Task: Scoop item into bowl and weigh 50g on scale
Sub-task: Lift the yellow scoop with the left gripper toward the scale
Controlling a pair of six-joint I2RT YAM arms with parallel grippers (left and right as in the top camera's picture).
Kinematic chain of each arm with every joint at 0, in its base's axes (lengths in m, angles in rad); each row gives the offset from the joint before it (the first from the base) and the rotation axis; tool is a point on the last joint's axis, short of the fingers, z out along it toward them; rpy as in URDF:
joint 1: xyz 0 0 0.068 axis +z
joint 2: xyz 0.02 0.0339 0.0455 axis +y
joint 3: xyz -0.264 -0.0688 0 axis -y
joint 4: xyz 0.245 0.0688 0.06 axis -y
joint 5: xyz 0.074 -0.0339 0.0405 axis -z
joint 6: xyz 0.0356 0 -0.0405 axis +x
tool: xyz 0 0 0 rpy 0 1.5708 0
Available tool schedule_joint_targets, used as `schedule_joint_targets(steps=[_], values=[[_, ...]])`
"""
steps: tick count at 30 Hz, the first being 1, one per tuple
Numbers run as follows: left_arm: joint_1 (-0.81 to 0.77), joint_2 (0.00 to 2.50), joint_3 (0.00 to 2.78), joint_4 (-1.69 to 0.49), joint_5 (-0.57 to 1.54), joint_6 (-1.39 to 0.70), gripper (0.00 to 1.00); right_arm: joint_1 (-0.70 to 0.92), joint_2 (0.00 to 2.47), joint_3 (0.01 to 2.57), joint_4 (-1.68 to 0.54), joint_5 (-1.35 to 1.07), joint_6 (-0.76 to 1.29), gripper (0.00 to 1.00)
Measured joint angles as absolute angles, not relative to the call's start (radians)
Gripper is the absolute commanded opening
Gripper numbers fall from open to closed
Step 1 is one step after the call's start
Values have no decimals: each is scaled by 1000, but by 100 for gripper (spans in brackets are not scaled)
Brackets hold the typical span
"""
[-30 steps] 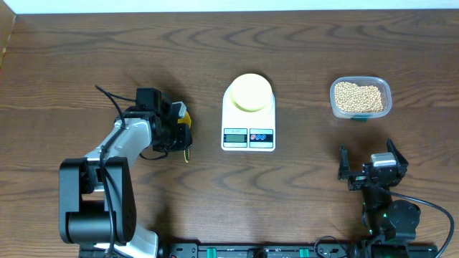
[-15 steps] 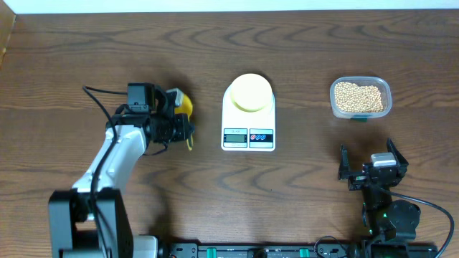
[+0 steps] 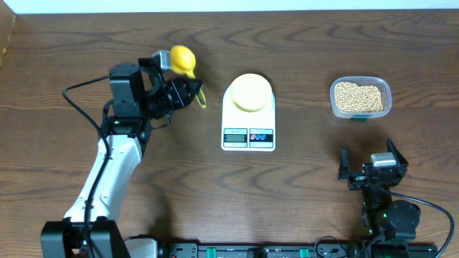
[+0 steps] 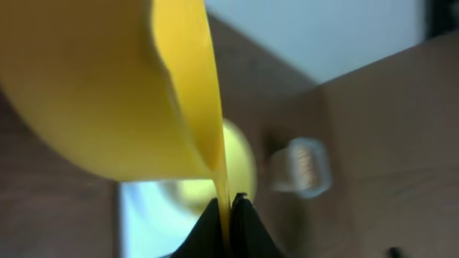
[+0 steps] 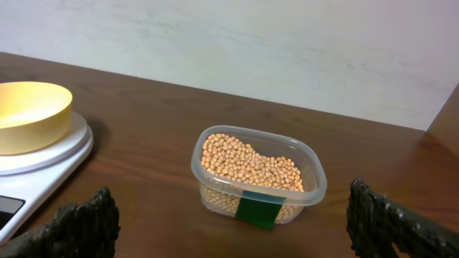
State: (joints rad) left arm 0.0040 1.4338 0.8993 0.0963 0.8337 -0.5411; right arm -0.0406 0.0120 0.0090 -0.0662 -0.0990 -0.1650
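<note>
A bright yellow scoop point(image 3: 183, 59) hangs above the table left of the scale, and my left gripper point(image 3: 192, 92) is shut on its thin handle. In the left wrist view the scoop's cup point(image 4: 93, 86) fills the upper left and the handle runs down between the jaws of the left gripper point(image 4: 229, 206). The pale yellow bowl point(image 3: 250, 92) sits on the white scale point(image 3: 249, 132). Beige beans point(image 3: 358, 96) lie in a clear tub point(image 5: 258, 172) at the right. My right gripper point(image 3: 373, 168) stands open near the front edge, its fingers point(image 5: 79, 226) wide apart with nothing between them.
The tub carries a green label point(image 5: 257, 211) on its near side. The scale's display and three buttons point(image 3: 249, 135) face the front edge. A pale wall point(image 5: 287, 50) rises behind the table's far edge. Bare wood lies between scale and tub.
My left arm has lifted the scoop off the table and swung it toward the far side and to the right, nearer the scale. The right arm has not moved.
</note>
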Motion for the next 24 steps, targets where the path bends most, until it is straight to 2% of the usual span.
schedule_joint_targets(steps=[7, 14, 21, 24], values=[[4, 1429, 899, 315, 952, -754, 7, -41, 12, 9, -65, -98, -165, 99], [4, 1429, 899, 362, 1013, -827, 7, -41, 13, 6, -1, -120, -170, 99], [4, 1429, 899, 478, 1023, -839, 7, -41, 12, 8, 422, -234, -141, 99], [2, 1429, 899, 494, 1023, -839, 7, -41, 25, 25, 510, -277, -127, 99]])
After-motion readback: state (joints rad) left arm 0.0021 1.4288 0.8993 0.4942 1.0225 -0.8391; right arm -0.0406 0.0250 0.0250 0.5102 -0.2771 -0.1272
